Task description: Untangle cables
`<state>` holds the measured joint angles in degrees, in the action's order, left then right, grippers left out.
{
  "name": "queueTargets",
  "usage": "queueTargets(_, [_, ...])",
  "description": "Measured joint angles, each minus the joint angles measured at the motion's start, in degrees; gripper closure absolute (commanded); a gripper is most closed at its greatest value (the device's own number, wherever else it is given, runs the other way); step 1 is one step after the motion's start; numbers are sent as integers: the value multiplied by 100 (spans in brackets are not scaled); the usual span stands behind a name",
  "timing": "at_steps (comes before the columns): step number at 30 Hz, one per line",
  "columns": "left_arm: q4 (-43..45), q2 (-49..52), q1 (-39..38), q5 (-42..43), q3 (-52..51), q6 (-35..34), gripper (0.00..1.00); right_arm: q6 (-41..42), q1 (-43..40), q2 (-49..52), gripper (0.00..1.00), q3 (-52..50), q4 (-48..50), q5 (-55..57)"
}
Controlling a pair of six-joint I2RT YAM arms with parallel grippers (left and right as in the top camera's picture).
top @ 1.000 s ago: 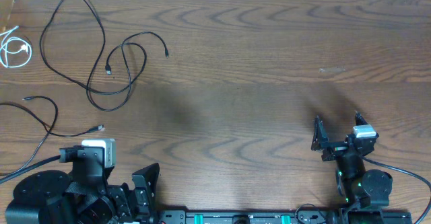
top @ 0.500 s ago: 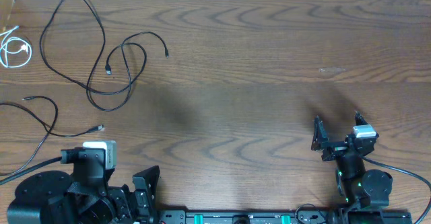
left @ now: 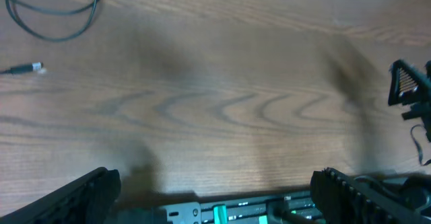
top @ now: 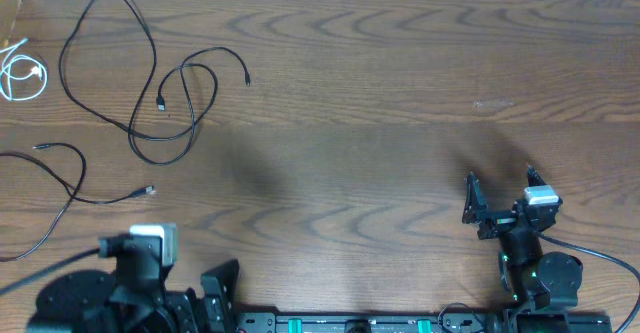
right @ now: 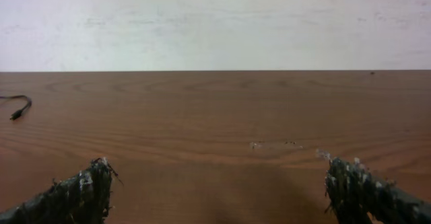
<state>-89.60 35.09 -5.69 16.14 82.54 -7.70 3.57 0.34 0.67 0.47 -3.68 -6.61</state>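
One long black cable point(top: 133, 131) lies in loose loops at the far left of the table, its plug ends point(top: 161, 103) close to the loops. A second black cable point(top: 82, 168) curves along the left edge, with one plug end point(top: 150, 190) nearest my left arm. A short white cable point(top: 22, 78) is coiled at the far left edge. My left gripper point(top: 220, 278) is open and empty at the front left; its wrist view shows a black loop point(left: 47, 12) and a plug point(left: 23, 68). My right gripper point(top: 500, 198) is open and empty at the front right, far from all cables.
A black rail with green parts point(left: 229, 210) runs along the table's front edge under my left gripper point(left: 215, 177). The right wrist view shows my open fingers point(right: 219, 177), bare wood, a white wall point(right: 215, 22) and a black plug end point(right: 17, 109) at far left.
My left arm has drawn back a little toward the front edge of the table. The right arm and the cables have not moved.
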Motion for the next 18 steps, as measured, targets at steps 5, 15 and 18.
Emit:
queueTargets(5, [-4, -361, 17, -13, -494, 2, 5, 0, 0, 2, 1, 0, 0, 0])
queueTargets(15, [1274, -949, 411, 76, -1722, 7, 5, 0, 0, 2, 1, 0, 0, 0])
queueTargets(18, [2063, -1154, 411, 221, -2212, 122, 5, 0, 0, 0, 1, 0, 0, 0])
